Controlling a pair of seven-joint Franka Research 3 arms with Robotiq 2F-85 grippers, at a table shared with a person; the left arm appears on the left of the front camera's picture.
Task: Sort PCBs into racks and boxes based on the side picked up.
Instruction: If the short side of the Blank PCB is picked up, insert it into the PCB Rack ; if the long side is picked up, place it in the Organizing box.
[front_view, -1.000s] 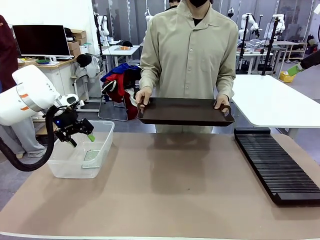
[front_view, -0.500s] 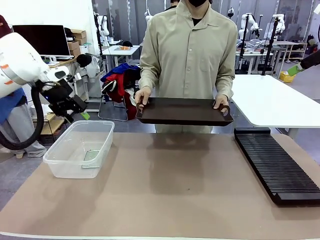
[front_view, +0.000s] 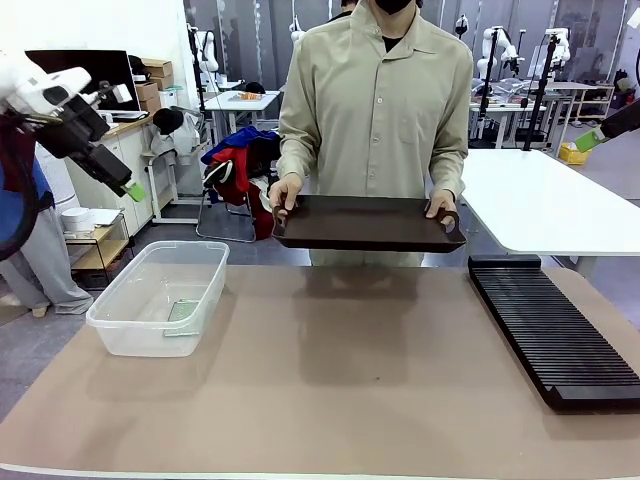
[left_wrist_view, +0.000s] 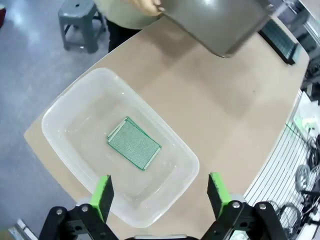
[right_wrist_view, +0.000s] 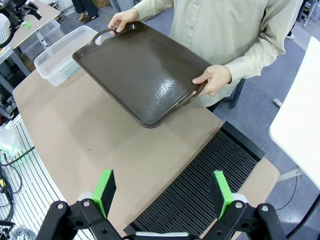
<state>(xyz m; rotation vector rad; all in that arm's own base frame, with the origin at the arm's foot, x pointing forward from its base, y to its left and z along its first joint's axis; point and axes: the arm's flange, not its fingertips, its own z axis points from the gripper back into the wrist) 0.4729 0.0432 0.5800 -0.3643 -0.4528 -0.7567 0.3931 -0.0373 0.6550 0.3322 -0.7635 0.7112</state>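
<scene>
Hovering high above the clear box (left_wrist_view: 120, 150), the left gripper (left_wrist_view: 159, 192) has its fingers (left_wrist_view: 102, 192) spread wide with nothing between them; in the front view it sits up at the far left (front_view: 120, 185), well clear of the surface (front_view: 330, 390). Two green PCBs (left_wrist_view: 134, 144) lie flat on the box floor, stacked slightly askew, near its middle. Box rests on the left part of the surface (front_view: 160, 298).

Right gripper (right_wrist_view: 162, 192): fingers (right_wrist_view: 106, 190) spread apart, empty, poised above the near end of the black slotted rack (right_wrist_view: 210, 180). Rack lies along the right edge of the surface (front_view: 555, 335); its slots hold no boards that I can make out.

Person at the far side holds a dark brown tray (front_view: 370, 222) by both handles, one hand (front_view: 287, 192) at each end, above the surface and tilted toward the robot. Tray surface looks bare and glossy.
</scene>
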